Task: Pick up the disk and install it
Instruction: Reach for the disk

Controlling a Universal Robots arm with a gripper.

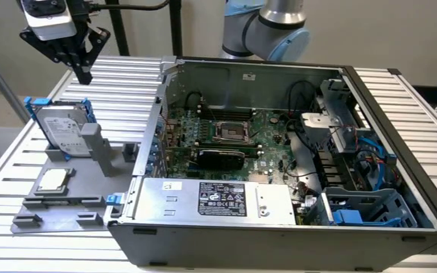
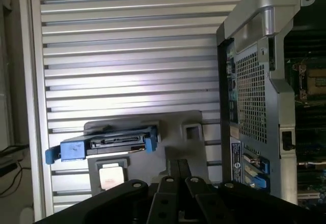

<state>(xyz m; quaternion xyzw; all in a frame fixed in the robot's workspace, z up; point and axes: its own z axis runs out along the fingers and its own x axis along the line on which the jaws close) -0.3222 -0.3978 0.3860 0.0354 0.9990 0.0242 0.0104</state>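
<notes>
closed gripper (image 1: 83, 73) hangs empty, well clear of the upright disk (image 1: 61, 128)
stiff, fairly heavy, probably shock-sensitive; grip it across its blue-framed edges.

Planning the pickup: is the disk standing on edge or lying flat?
On edge: the disk stands in the grey holder, label sideways; wrist view shows its thin edge.

The disk (image 1: 63, 128) is dull silver-grey metal with a white paper label, framed in smooth blue plastic. Its holder (image 1: 97, 151) is matt grey plastic. The counter (image 1: 6, 250) is ribbed metal with a satin sheen. At three o'clock, the computer case (image 1: 203, 247) is grey sheet metal. The pincer (image 1: 85, 77) looks matt black.
</notes>
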